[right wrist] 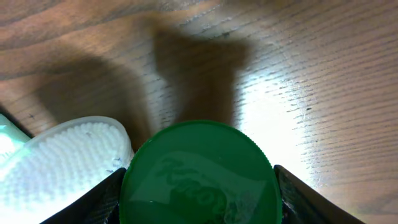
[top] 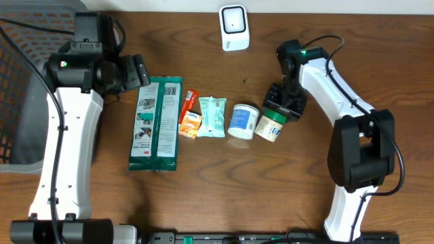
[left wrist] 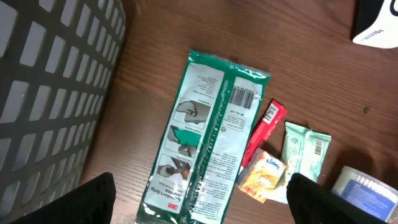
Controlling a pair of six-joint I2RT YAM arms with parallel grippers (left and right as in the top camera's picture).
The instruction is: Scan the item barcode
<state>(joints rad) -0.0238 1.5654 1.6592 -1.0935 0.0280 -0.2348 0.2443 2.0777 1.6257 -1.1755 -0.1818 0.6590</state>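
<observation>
Wood-grain table (top: 203,203), left hand (top: 139,70) wide, right hand (top: 285,106) astride green-lidded jar (top: 270,127), grip unclear.

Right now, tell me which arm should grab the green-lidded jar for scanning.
Right. The right gripper straddles the jar at its green lid, a finger on each side in its wrist view. The left gripper is open over the green packet at the row's far end, several items away.

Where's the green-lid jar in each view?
Overhead: jar at the right end of the item row.
Left wrist: not in it.
Right wrist: its lid fills bottom centre.
Landmark: tub beside the jar; bottom left in right wrist, bottom right in left wrist.
</observation>
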